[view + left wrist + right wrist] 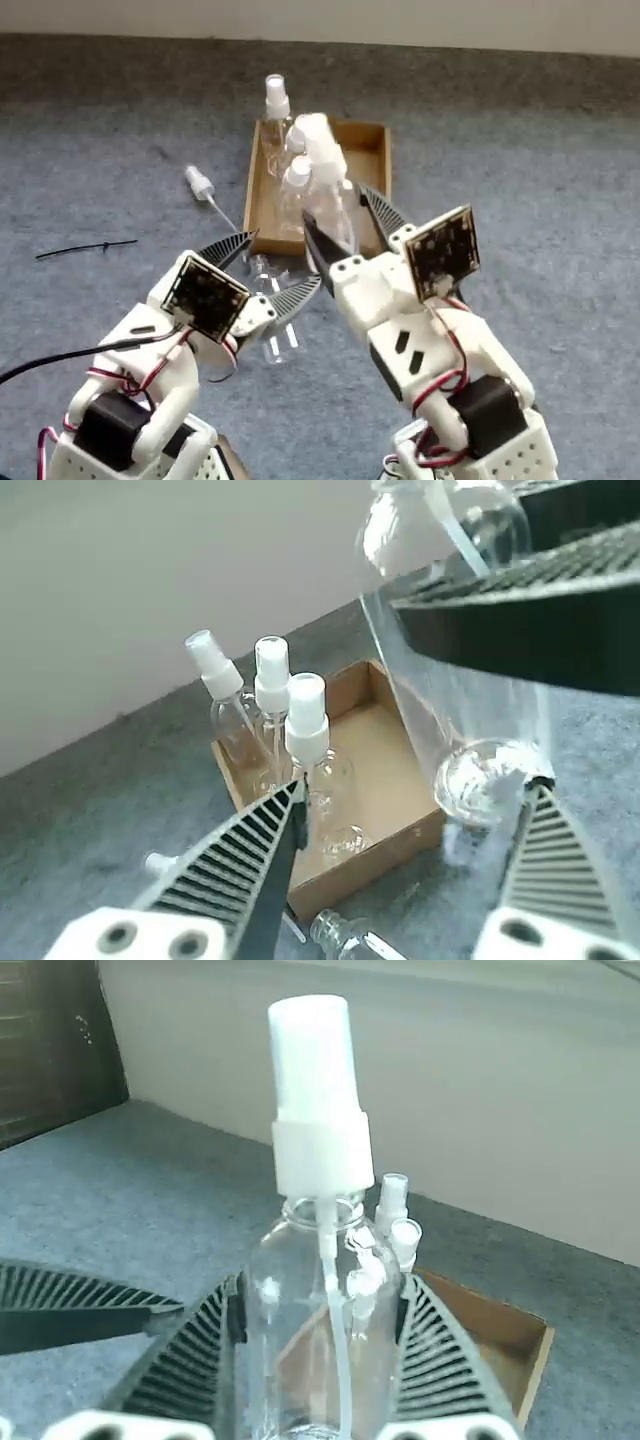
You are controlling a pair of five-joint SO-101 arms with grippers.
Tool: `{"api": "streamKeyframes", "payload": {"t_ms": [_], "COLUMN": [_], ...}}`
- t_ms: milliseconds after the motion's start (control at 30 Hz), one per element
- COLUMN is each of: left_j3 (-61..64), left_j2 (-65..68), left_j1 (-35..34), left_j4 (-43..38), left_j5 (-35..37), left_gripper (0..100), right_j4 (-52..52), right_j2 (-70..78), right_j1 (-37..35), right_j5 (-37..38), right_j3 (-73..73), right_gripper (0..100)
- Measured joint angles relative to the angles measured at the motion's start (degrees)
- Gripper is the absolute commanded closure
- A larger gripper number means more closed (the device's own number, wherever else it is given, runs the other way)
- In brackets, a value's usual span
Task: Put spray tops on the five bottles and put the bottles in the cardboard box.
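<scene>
The right gripper (320, 1300) was shut tight around a clear bottle (305, 1360). This bottle already had its white spray top (312, 1090) on. It stood straight up in the gripper. From above, it was held up over the near part of the cardboard box (368, 160).

Three bottles (270, 695) with tops on stood close together along the left side of the box. So four bottles looked ready, and this looked like the step where the fourth one goes in.

The left gripper (284, 259) was wide open and held nothing. It hung just above the last bottle (278, 335). That bottle lay on its side on the grey counter (520, 180), in front of the box. It had no top. One loose spray top (200, 183) lay on the counter to the left of the box.

Next, the right gripper would likely need to go down into the free part of the box. It should keep the bottle straight and away from the three others, so none fall over. Then it should let go. After that, the last bottle needs its top.
</scene>
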Motion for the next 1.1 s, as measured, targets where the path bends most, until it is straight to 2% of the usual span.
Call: {"api": "streamKeyframes", "payload": {"t_ms": [400, 800, 933, 1100], "left_j3": [1.2, 1.2, 1.2, 1.2], "left_j2": [0.1, 0.7, -0.4, -4.8], "left_j1": [1.1, -1.8, -2.2, -2.9], "left_j4": [-2.3, -2.3, -2.4, 0.7], "left_j5": [0.0, 0.1, 0.0, 0.0], "left_gripper": [70, 70, 70, 70], "right_j4": [8.6, 10.1, 6.2, -6.7], "right_j2": [-6.9, -8.1, -6.1, 5.3], "right_j1": [-1.2, -1.2, 1.6, 9.2], "right_j5": [0.2, 0.4, 0.4, 0.4], "right_j3": [-0.4, -0.5, -0.4, -0.4], "right_gripper": [99.5, 99.5, 99.5, 99.5]}}
